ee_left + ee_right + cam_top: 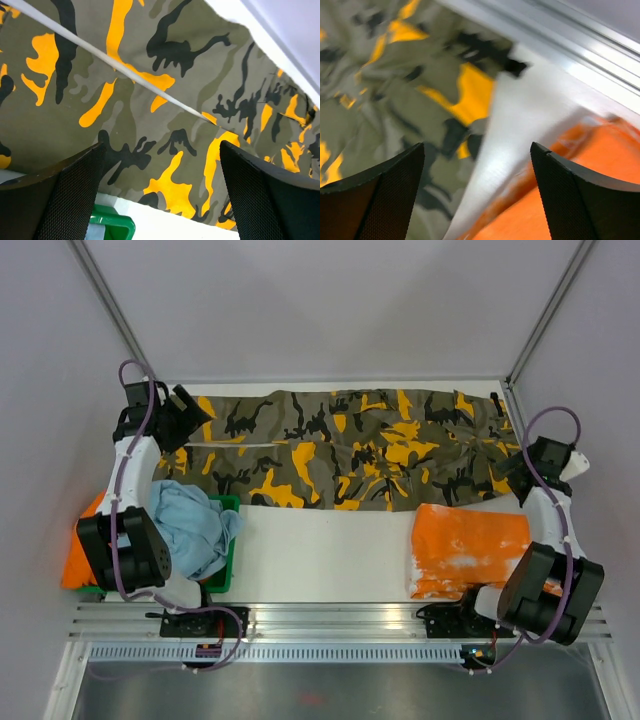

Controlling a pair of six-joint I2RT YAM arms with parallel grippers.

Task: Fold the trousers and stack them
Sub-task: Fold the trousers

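Worktop [330, 550]: white. Its near edge is masked by both arm bases in the top view.

Trousers [350, 445]: spread flat lengthwise along the far side, from 10 to 2 o'clock. Both ends are partly covered by the arms. The left wrist view shows the camouflage print [165, 100] sharply, crossed by a thin white cord [125, 70] that is plainly visible from above. The right wrist view is motion-blurred, so the rumpled cloth [395, 100] reads only as smeared colour.

Orange garment [468, 548]: folded at 4 o'clock, near the trousers but apart. Its near corner is hidden by the right arm. It fills the lower right corner of the right wrist view [570, 200].

Blue garment [190, 525]: bunched at 8 o'clock, covering most of the green bin [228, 540]. The left wrist view catches only a bin corner [112, 225].

Left gripper [190, 418]: jaws fully apart over the trousers at 10 o'clock, holding nothing [161, 150].

Right gripper [520, 468]: jaws wide apart at the trousers' 3 o'clock end, nothing between them [477, 150].
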